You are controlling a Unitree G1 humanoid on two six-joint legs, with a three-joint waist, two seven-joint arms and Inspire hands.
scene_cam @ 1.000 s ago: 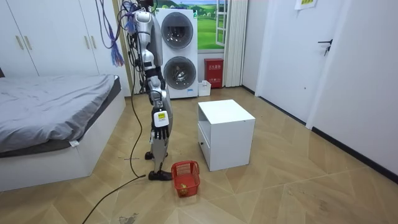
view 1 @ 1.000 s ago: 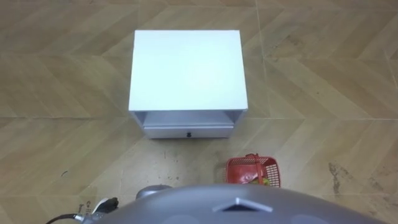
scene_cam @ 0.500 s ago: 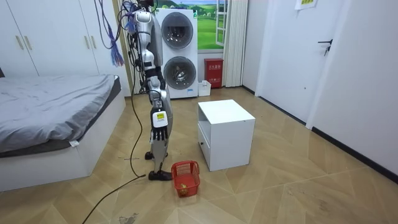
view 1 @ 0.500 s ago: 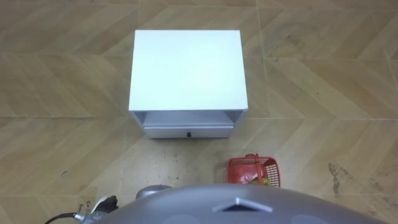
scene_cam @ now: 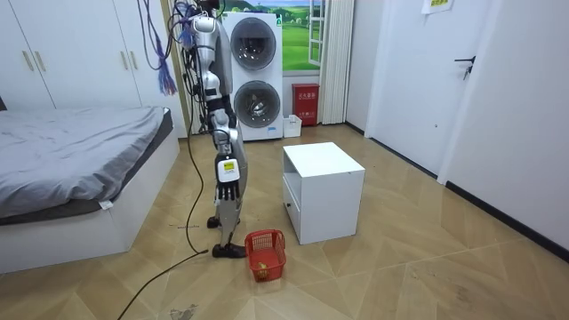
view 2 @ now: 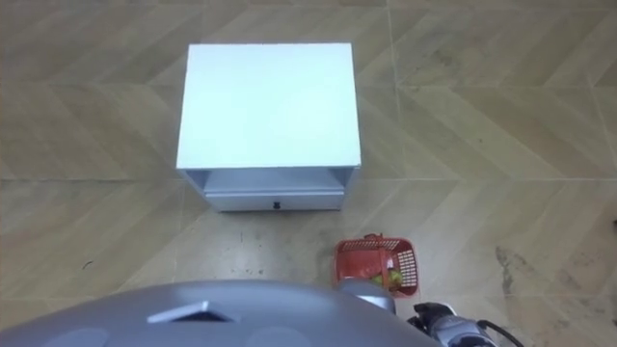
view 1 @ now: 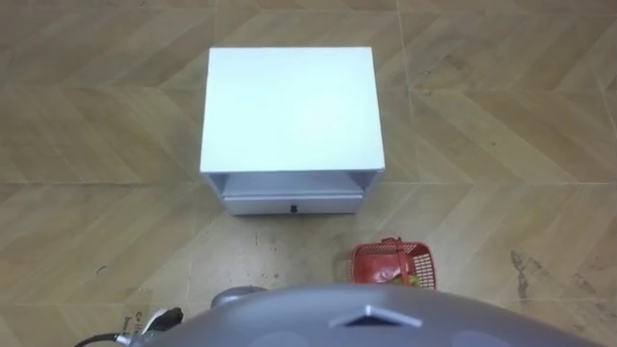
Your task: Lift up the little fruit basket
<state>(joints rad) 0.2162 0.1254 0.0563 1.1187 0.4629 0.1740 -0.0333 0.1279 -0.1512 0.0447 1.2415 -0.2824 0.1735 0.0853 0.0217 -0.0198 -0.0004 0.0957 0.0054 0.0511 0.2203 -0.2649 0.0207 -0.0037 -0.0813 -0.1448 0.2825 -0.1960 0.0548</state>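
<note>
Red fruit basket [view 1: 374, 262] sat on the floor [view 1: 501, 125] near the white cabinet [view 1: 289, 106] — greenish fruit [view 1: 409, 280] inside; room view showed the right robot hand [scene_cam: 229, 185] hanging slack, empty.

White cabinet [view 1: 292, 106] square on a herringbone wood floor [view 1: 501, 116], with an open shelf under the top and a shut drawer [view 1: 251, 204] with a small dark knob [view 1: 292, 208] below. Across the room, stacked washer and dryer [scene_cam: 253, 76] against the far wall, beside a window [scene_cam: 307, 36], with a red box [scene_cam: 305, 105] on the floor just beside the machines. Bed [scene_cam: 71, 151] under a grey cover along the room view's left, white wardrobe [scene_cam: 53, 53] behind it. White door [scene_cam: 467, 89] with a dark handle at the room view's right.
</note>
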